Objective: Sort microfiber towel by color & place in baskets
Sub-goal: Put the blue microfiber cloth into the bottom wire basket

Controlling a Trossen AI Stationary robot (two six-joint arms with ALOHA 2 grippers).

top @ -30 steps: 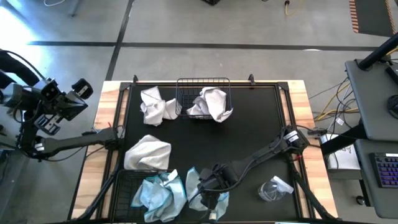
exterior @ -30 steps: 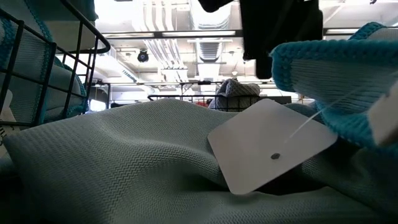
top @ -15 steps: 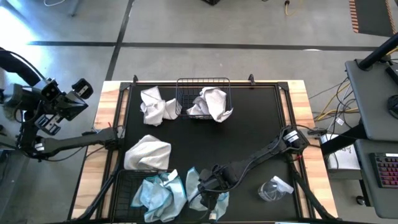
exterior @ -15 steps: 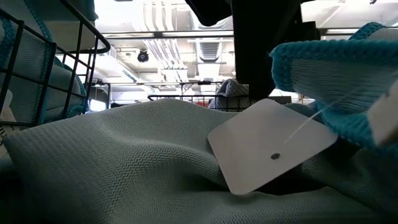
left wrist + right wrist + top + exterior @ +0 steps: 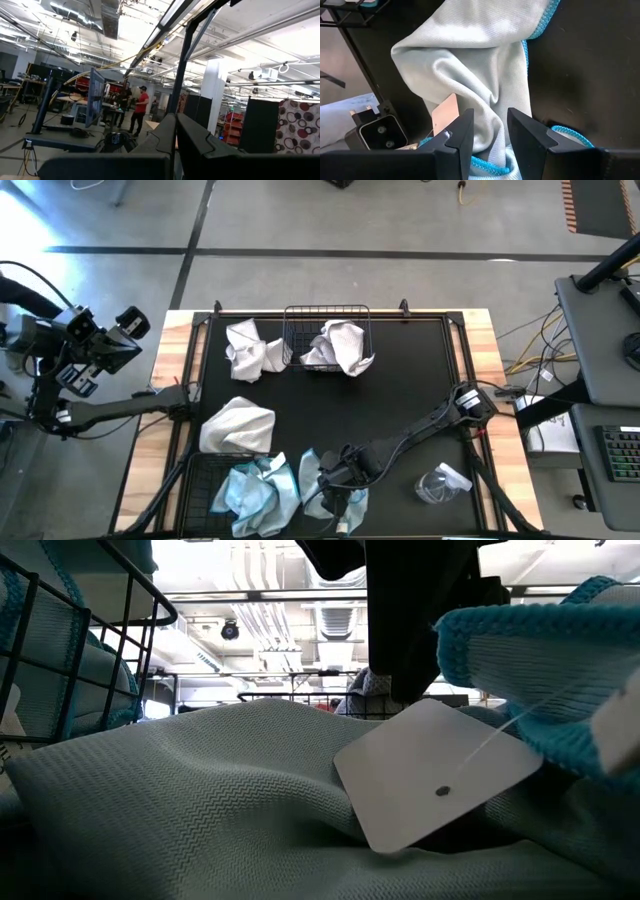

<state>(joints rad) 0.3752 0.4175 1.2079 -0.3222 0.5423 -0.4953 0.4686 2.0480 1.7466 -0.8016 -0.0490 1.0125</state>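
My right gripper is open, low over a light blue towel that lies crumpled on the mat near the near edge. Its fingers stand on either side of a raised fold. A white tag lies on this towel. More light blue towels sit in the near-left basket. A white towel sits in the far basket. Two more white towels rest on the mat. My left gripper is shut, raised beyond the table's left edge. My right gripper comes at the light blue towel from above, pointing down, one finger on each side of a raised fold near the towel's middle. I cannot tell whether the fingers touch the cloth. The towel lies slack on the mat.
A clear plastic wrapper lies on the mat right of the right gripper. The near-left basket's wire wall stands close beside the towel. Bare black mat spreads between the far basket and the right arm.
In the low view my right gripper has come down toward the light blue towel and shifted a little toward the table's left. The towel and its tag have kept still.
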